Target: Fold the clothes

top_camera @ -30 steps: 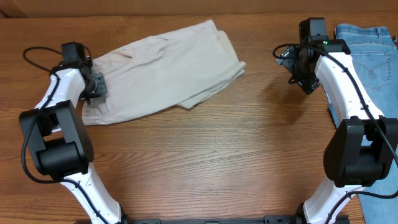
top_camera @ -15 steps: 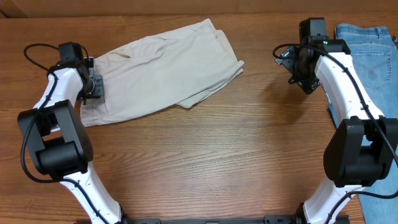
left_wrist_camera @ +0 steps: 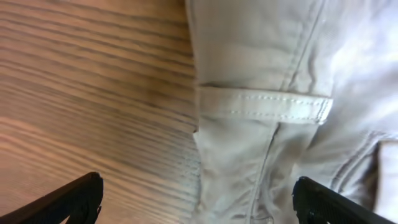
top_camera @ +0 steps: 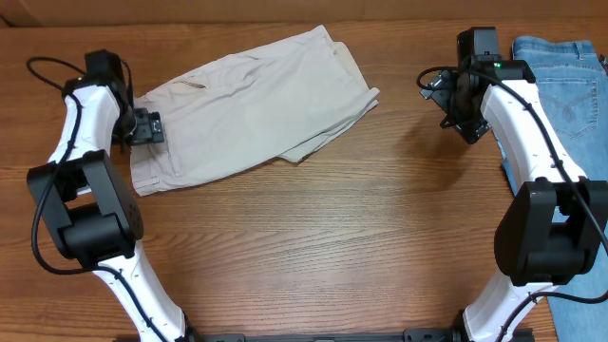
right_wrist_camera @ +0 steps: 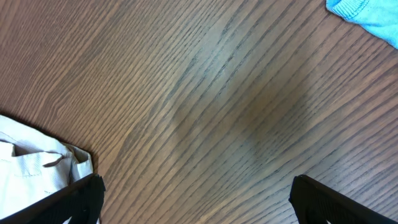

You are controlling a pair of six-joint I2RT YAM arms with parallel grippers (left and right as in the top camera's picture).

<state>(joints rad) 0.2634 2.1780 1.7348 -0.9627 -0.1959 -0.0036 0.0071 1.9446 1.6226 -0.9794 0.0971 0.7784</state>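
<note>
**Robot Lab Bench**

This looks like a robotics lab or test station rather than a lived-in room. Two white-and-black arms, the left arm (top_camera: 74, 133) and the right arm (top_camera: 521, 104), rise from dark bases at the near edge of a wood-grain tabletop (top_camera: 313, 237), set as mirror images of each other. A bare black cable (top_camera: 38, 63) loops loosely off the left arm's upper joint. Cameras look down from overhead and out from each wrist. Garments lie straight on the bare wood: beige trousers (top_camera: 247, 104) and, at the right edge, blue jeans (top_camera: 570, 76). The room beyond the tabletop cannot be made out.
</note>
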